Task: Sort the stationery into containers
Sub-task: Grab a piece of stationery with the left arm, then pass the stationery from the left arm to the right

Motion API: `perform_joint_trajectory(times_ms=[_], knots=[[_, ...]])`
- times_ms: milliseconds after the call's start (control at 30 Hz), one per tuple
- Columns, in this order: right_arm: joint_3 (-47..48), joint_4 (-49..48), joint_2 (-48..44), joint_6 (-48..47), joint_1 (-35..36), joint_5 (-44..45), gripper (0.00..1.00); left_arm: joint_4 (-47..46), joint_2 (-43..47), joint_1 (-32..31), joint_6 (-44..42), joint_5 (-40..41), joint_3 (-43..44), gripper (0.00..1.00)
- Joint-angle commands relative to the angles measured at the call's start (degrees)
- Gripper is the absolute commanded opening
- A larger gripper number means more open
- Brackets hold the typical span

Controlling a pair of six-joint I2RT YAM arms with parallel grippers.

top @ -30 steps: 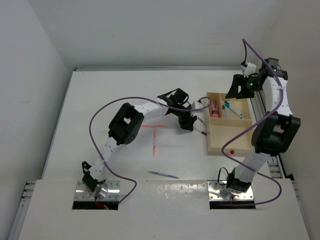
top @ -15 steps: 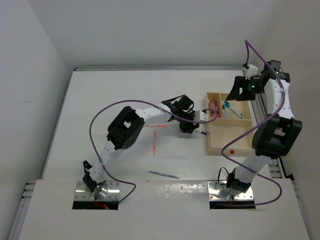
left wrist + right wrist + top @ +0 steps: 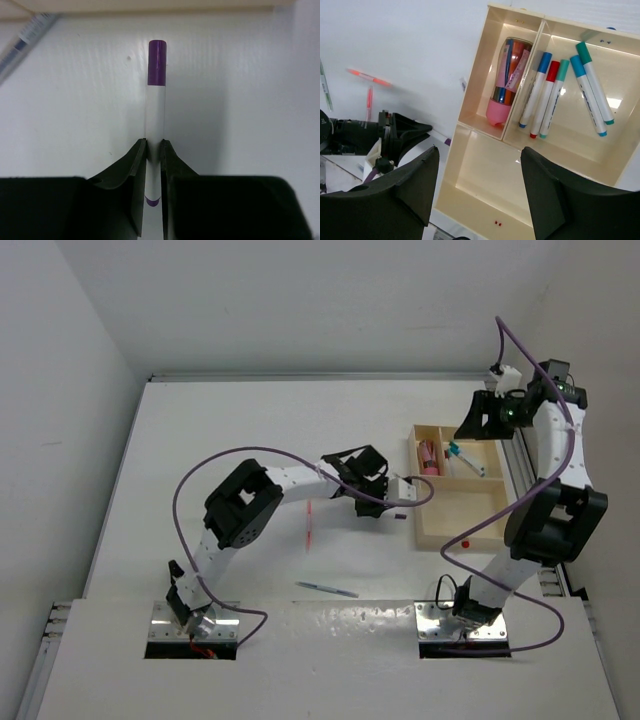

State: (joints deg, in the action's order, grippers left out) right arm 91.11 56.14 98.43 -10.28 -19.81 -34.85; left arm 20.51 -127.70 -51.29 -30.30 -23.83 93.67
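Fingers of the left gripper (image 3: 153, 146) press together on the white barrel of a purple-capped marker (image 3: 156, 95); we see it just beside the left wall of the wooden tray (image 3: 450, 505), right of the table's middle. Our right gripper (image 3: 480, 154) hangs over the tray's far end, jaws wide apart and holding nothing. Five capped markers (image 3: 553, 97) lie in the far right compartment, a clear bottle with a pink cap (image 3: 497, 112) in the far left one. An orange-red pen (image 3: 309, 525) lies mid-table, a grey pen (image 3: 327, 589) near the table's near edge.
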Motion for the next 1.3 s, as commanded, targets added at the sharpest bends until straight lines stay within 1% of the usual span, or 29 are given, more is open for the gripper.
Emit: perform_joint_trajectory(times_ms=[0, 67, 100, 133, 167, 233, 267, 300, 333, 367, 433, 467, 500, 533, 567, 600, 633, 700, 733, 767, 800, 833, 867, 933, 1033, 1100, 1167, 1233, 1267], knots=[[-0.9, 0.5, -4.6, 0.1, -0.3, -2.8, 0.66, 7.5, 2.3, 0.3, 2.7, 2.1, -9.2, 0.00], [-2.2, -0.1, -6.4, 1.1, -0.3, -4.3, 0.66, 6.1, 5.6, 2.6, 5.0, 0.9, -13.3, 0.00], [-2.8, -0.6, -7.0, 1.7, -0.3, -5.1, 0.66, 5.8, 6.7, 2.6, 5.7, 0.3, -14.2, 0.00], [-3.3, -1.0, -7.7, 2.5, -0.3, -6.1, 0.66, 5.4, 7.7, 4.2, 6.4, -0.6, -15.0, 0.00], [-4.2, -2.1, -8.5, 3.4, -0.3, -8.3, 0.66, 4.1, 9.0, 5.1, 7.2, -2.2, -15.7, 0.00], [-7.6, -6.0, -11.3, 7.7, -0.3, -10.8, 0.66, 1.1, 13.5, 8.3, 11.7, -7.0, -17.8, 0.00], [-9.1, -9.5, -12.3, 11.8, -0.1, -12.8, 0.66, -2.5, 16.4, 9.4, 16.1, -8.8, -18.1, 0.00], [-11.9, -11.6, -14.3, 13.3, 0.2, -13.6, 0.66, -4.3, 17.6, 11.2, 18.5, -12.5, -18.3, 0.00], [-13.1, -13.3, -15.5, 14.5, 0.8, -14.2, 0.66, -8.3, 18.6, 12.1, 21.3, -14.0, -18.2, 0.00], [-14.5, -15.6, -16.9, 17.7, 1.0, -15.3, 0.66, -10.2, 20.0, 12.8, 26.0, -15.5, -18.0, 0.00], [-18.7, -22.1, -20.4, 21.1, 1.6, -16.5, 0.67, -13.7, 21.0, 14.5, 29.7, -18.8, -16.8, 0.00], [-21.3, -26.4, -21.5, 24.6, 2.4, -17.1, 0.68, -17.9, 21.7, 15.2, 35.9, -20.7, -16.5, 0.00], [-22.5, -28.4, -22.7, 26.0, 3.0, -17.0, 0.69, -19.4, 22.1, 15.9, 38.2, -21.7, -16.2, 0.00], [-23.3, -30.1, -24.8, 27.3, 4.5, -16.9, 0.70, -24.3, 22.2, 16.3, 40.7, -22.2, -15.5, 0.00], [-25.3, -33.8, -25.6, 30.2, 5.2, -16.9, 0.70, -26.4, 22.6, 16.6, 44.9, -23.8, -15.4, 0.00], [-26.2, -35.6, -26.3, 31.5, 6.3, -16.5, 0.72, -30.7, 22.8, 17.1, 47.1, -24.7, -15.3, 0.00], [-27.0, -37.3, -27.3, 34.0, 8.3, -15.9, 0.72, -33.1, 23.2, 17.4, 52.2, -25.4, -15.8, 0.00], [-28.4, -40.8, -27.6, 35.6, 10.8, -13.3, 0.73, -38.8, 23.5, 18.2, 58.1, -27.3, -16.6, 0.00], [-28.4, -41.5, -27.2, 36.2, 13.3, -12.4, 0.73, -45.9, 23.6, 18.5, 61.7, -27.9, -17.2, 0.00], [-28.3, -42.3, -26.4, 37.4, 14.4, -11.9, 0.73, -49.3, 23.6, 18.9, 68.1, -28.7, -18.2, 0.00], [-28.1, -42.6, -25.8, 38.1, 15.7, -10.7, 0.73, -52.0, 23.6, 19.1, 70.8, -29.0, -18.8, 0.00], [-27.9, -42.9, -25.3, 39.2, 17.6, -10.2, 0.73, -57.7, 23.5, 19.2, 73.6, -29.3, -19.3, 0.00], [-27.7, -43.9, -24.2, 39.8, 18.5, -9.8, 0.73, -59.9, 23.5, 19.5, 77.1, -29.6, -19.8, 0.00], [-27.0, -45.1, -22.7, 41.1, 21.5, -8.1, 0.73, -64.2, 23.5, 19.5, 79.9, -29.9, -20.1, 0.00], [-25.4, -45.8, -21.3, 42.5, 24.0, -6.5, 0.72, -66.8, 23.9, 19.7, 83.5, -29.6, -20.7, 0.00], [-24.8, -46.3, -20.0, 43.2, 25.7, -5.7, 0.70, -67.8, 24.2, 19.7, 84.3, -29.5, -21.2, 0.00], [-24.0, -46.8, -19.0, 43.6, 27.2, -4.0, 0.62, -68.7, 24.5, 19.7, 85.1, -29.3, -21.6, 0.00], [-23.4, -48.0, -18.2, 44.1, 27.9, -3.3, 0.51, -69.3, 24.8, 19.6, 85.8, -29.3, -21.9, 0.00], [-23.1, -47.9, -17.6, 44.2, 28.3, -2.9, 0.36, -69.5, 24.8, 19.6, 85.9, -29.3, -22.1, 0.00]])
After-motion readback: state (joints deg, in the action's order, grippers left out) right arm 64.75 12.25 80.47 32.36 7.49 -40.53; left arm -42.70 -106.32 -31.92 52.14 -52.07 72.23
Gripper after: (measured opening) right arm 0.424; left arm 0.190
